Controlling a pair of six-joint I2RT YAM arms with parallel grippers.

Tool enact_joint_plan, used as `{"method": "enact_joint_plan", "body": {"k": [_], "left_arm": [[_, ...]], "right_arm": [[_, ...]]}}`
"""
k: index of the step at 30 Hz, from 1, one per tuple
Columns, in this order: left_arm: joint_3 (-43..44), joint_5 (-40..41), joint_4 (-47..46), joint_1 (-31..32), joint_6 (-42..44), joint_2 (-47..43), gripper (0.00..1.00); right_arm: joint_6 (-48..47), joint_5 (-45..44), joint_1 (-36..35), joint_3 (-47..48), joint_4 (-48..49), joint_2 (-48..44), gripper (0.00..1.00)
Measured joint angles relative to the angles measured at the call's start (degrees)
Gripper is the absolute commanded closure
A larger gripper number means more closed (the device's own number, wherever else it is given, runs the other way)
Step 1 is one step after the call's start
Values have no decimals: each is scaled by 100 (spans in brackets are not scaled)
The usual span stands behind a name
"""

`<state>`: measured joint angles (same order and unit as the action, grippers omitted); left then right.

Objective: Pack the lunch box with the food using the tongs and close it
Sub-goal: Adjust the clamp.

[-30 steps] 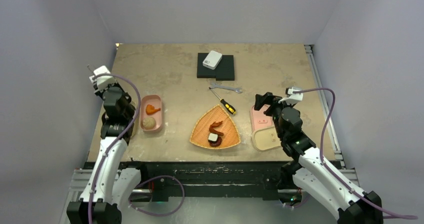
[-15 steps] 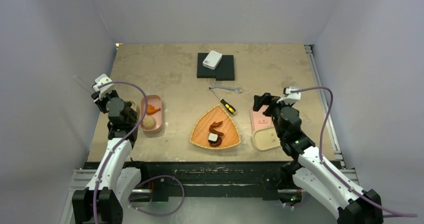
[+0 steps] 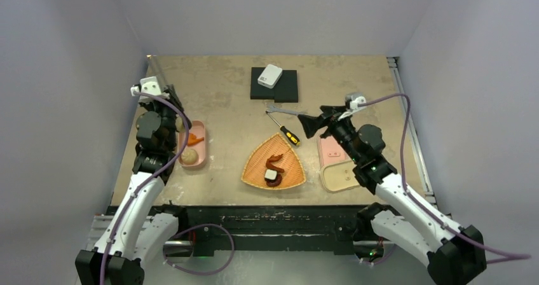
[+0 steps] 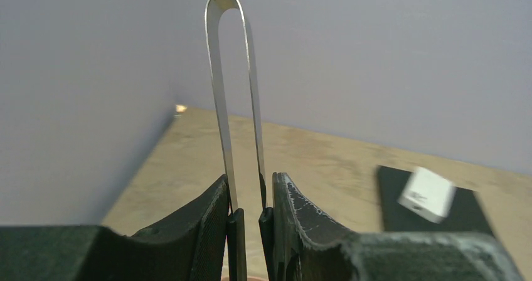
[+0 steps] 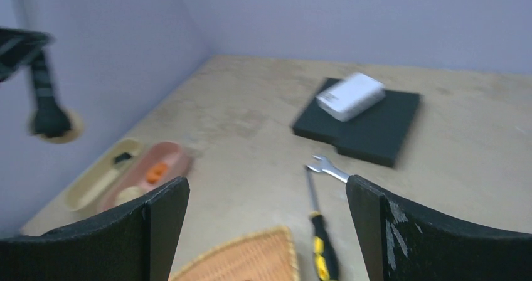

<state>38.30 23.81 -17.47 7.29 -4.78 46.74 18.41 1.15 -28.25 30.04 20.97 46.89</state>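
My left gripper (image 4: 248,187) is shut on the tongs (image 4: 221,124), whose joined end points up. From above, the tongs (image 3: 156,69) rise over the left gripper (image 3: 166,95). Their dark lower tips (image 5: 47,115) hang above the pink lunch box (image 3: 197,132) with a round beige piece (image 5: 69,132) at them. The box holds a bun (image 3: 189,154) and an orange bit (image 3: 192,139). A woven tray (image 3: 293,170) carries red-orange bits (image 3: 275,159), a black-and-white piece (image 3: 272,175) and a brown sausage (image 3: 273,182). My right gripper (image 3: 310,125) hovers open over the screwdriver (image 5: 321,249).
A pink lid (image 3: 330,150) and a beige tray (image 3: 338,178) lie at the right beneath the right arm. A silver wrench (image 3: 289,112) and a yellow-and-black screwdriver (image 3: 290,135) lie mid-table. A white box (image 3: 269,76) sits on a black pad (image 3: 286,91) at the back.
The left arm has swung a little inward and toward the back, tongs still in its grip. The right gripper has moved left from over the pink lid, still open.
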Motion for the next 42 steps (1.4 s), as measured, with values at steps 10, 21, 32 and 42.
{"method": "enact_joint_plan", "body": {"k": [10, 21, 32, 42], "left_arm": [[326, -1475, 999, 254, -1307, 31, 74], [-282, -2090, 1193, 422, -2391, -420, 78], [-721, -1036, 1073, 866, -2796, -470, 79], [-629, -511, 1266, 1102, -2922, -72, 79]], "right_arm": [[28, 857, -2205, 1845, 1829, 3228, 1], [603, 754, -2798, 3213, 2452, 5075, 2], [870, 728, -2793, 3565, 2098, 5418, 12], [1032, 476, -2769, 3279, 2098, 5370, 13]]}}
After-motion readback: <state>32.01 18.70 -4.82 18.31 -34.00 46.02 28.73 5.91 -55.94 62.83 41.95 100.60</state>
